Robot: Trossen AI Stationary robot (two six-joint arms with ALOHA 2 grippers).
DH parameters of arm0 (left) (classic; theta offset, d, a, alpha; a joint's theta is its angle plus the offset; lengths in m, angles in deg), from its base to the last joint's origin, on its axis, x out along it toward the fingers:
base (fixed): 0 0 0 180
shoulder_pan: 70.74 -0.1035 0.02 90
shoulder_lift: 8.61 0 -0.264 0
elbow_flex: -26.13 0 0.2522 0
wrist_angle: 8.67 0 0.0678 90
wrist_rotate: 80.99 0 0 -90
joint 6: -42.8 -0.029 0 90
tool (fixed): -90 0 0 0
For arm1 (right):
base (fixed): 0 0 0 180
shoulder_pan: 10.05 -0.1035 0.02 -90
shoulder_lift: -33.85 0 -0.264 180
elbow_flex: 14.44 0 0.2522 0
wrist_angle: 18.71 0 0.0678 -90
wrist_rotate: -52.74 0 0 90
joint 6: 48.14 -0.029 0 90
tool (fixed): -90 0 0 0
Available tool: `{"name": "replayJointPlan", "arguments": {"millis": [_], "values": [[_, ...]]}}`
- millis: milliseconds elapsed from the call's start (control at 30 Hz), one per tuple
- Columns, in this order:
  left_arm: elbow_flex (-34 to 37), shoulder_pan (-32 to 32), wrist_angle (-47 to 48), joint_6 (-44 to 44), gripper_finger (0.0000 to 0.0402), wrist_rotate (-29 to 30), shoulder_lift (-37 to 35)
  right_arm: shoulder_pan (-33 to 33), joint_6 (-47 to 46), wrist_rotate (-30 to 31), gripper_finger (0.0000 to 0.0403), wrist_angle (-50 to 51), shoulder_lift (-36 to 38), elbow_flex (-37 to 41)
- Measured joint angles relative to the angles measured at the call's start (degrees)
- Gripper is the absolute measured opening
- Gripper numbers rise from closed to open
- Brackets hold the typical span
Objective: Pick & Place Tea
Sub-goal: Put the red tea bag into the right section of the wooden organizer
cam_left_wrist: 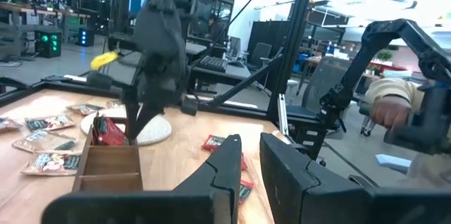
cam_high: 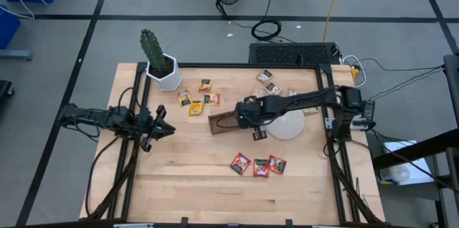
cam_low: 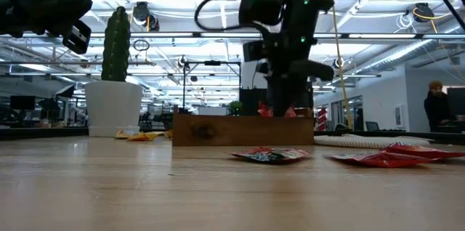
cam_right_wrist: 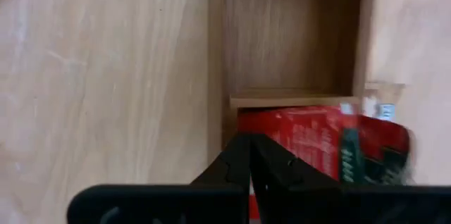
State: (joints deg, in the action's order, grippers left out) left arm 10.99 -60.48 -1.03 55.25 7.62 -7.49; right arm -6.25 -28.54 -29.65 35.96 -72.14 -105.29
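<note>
My right gripper (cam_high: pixel 252 118) reaches in from the table's right side and points down into the end compartment of the brown wooden tray (cam_high: pixel 224 122) next to the whitish disc (cam_high: pixel 288 125). It is shut at a red tea sachet (cam_right_wrist: pixel 320 143) that stands in that compartment. Three more red sachets (cam_high: pixel 259 165) lie flat toward the near edge. Yellow-orange ones (cam_high: pixel 195 103) lie near the cactus pot, tan ones (cam_high: pixel 268 82) toward the far edge. My left gripper (cam_high: pixel 162 123) waits open above the table's left side, holding nothing. My right gripper comes from above, fingers pointing down, and is shut at the red sachet's edge (cam_right_wrist: pixel 246 122). The fingers (cam_right_wrist: pixel 236 164) themselves cover the place of contact. The sachet (cam_left_wrist: pixel 106 131) stands on edge inside the tray's end compartment, its top showing above the wall.
A cactus in a white pot (cam_high: pixel 163 70) stands at the far left corner. The whitish disc lies just right of the tray, under my right arm. Dark frame rails run along the table's left and right sides. Bare wood shows in the near left part.
</note>
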Motion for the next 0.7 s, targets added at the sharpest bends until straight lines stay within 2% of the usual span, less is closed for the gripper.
{"name": "replayJointPlan", "arguments": {"millis": [433,700], "values": [[0.0,0.0,-0.1,0.0,0.0058,0.0,0.0,0.3,-0.4,-0.1,0.0,0.9,-4.7,-0.1],[0.0,0.0,0.0,0.0,0.0058,0.0,0.0,-1.1,-3.0,9.8,0.0,-2.2,-4.2,0.1]]}}
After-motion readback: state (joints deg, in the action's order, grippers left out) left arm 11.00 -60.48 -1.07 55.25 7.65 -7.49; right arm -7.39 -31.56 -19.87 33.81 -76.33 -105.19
